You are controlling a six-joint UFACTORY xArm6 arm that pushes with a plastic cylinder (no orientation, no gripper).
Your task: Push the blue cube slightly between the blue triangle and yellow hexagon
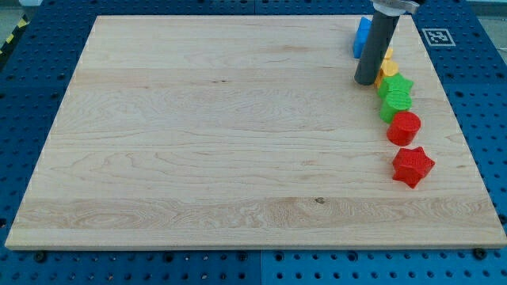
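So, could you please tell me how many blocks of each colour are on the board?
Red: 2 (red cylinder, red star)
Green: 2 (green star, green block)
Yellow: 2, it seems (upper yellow block, lower yellow block)
Blue: 2 (blue cube, blue triangle, partly behind the rod)
Total: 8
My tip sits just left of the lower yellow block.

A crowded column of blocks runs down the worktop's point(198, 142) right side: blue blocks point(362, 36), yellow pieces point(387, 70), green star point(396, 85), red cylinder point(405, 127), red star point(412, 165). Left of the red star, the worktop lies wide open.
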